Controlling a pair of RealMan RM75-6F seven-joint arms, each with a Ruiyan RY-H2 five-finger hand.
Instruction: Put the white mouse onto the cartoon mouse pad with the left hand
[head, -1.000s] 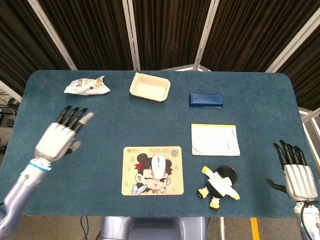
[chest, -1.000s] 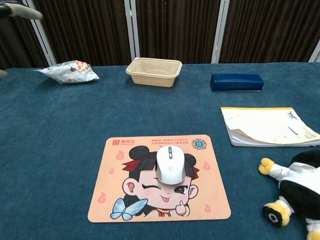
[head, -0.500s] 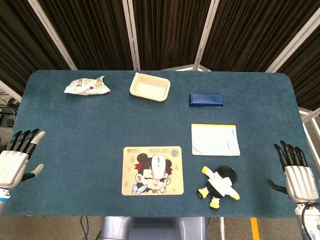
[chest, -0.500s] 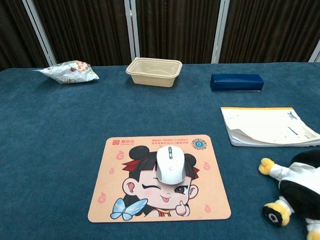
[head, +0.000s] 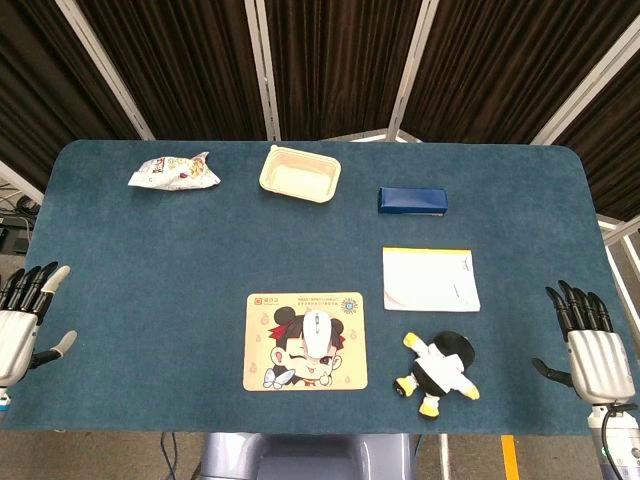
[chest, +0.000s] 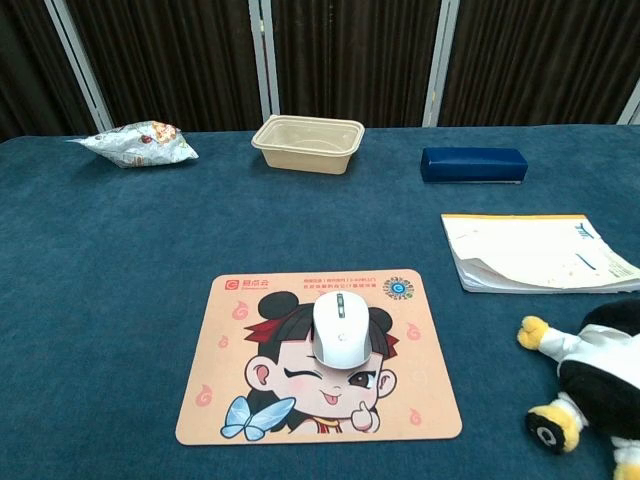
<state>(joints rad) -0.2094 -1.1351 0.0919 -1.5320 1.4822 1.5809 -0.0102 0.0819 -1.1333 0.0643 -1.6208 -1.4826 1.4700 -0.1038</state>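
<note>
White plastic mouse (head: 318, 334): on rectangular cartoon mouse pad (head: 305, 341), near worktop's (head: 150, 260) front edge. Left hand (head: 20, 318), right hand (head: 590, 345): apparently spread, empty, at side edges.

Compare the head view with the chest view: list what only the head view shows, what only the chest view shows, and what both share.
Only the head view shows the left hand and right hand, both open at the table's edges. The chest view adds no object of its own, only a closer, lower angle. Both show the white mouse on the cartoon mouse pad, the snack bag, beige container, blue box, notepad and plush toy.
</note>
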